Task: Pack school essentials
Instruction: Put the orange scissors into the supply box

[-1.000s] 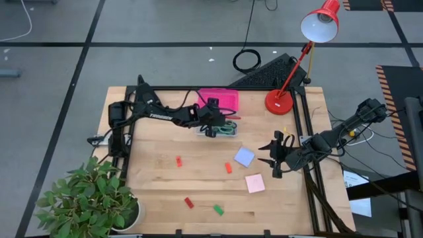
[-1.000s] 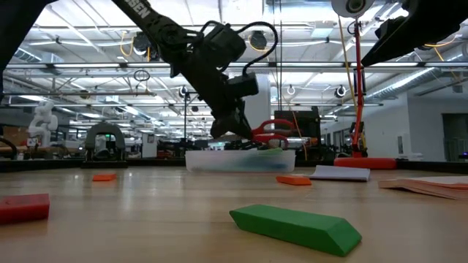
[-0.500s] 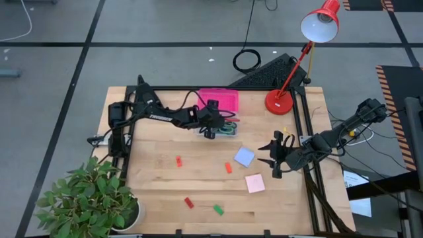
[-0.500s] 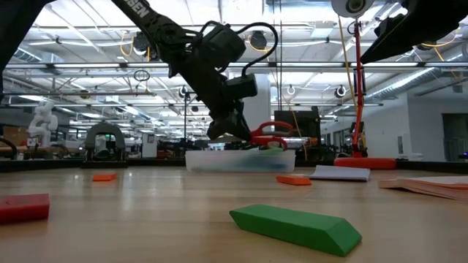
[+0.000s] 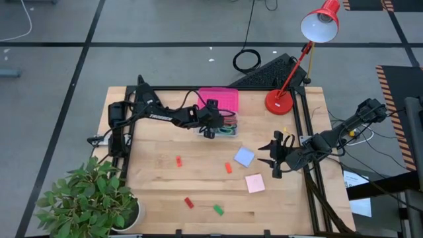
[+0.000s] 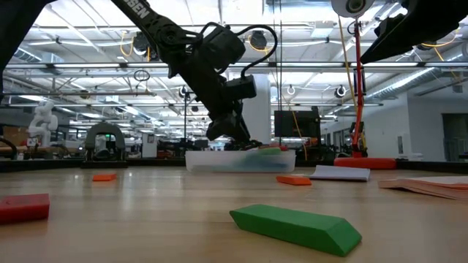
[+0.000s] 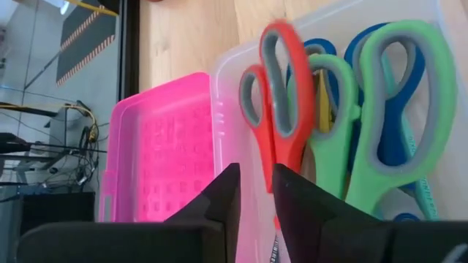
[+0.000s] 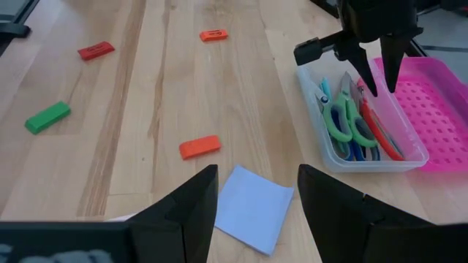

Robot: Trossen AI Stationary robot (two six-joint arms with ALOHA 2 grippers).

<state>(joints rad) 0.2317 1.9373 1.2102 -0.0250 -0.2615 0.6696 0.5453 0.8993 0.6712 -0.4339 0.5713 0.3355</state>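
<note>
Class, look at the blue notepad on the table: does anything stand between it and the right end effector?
Nothing visible does. The right end effector hovers open just beside the blue notepad, with only bare table between them. The pink notepad lies off to the side.

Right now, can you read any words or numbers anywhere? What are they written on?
"TROSSEN": white letters on the left arm, only just readable from above. The low view catches only its last letters.
Orange eraser: it has a dark print, too blurred to read.
Nothing else here has readable words, numbers or signs.
</note>
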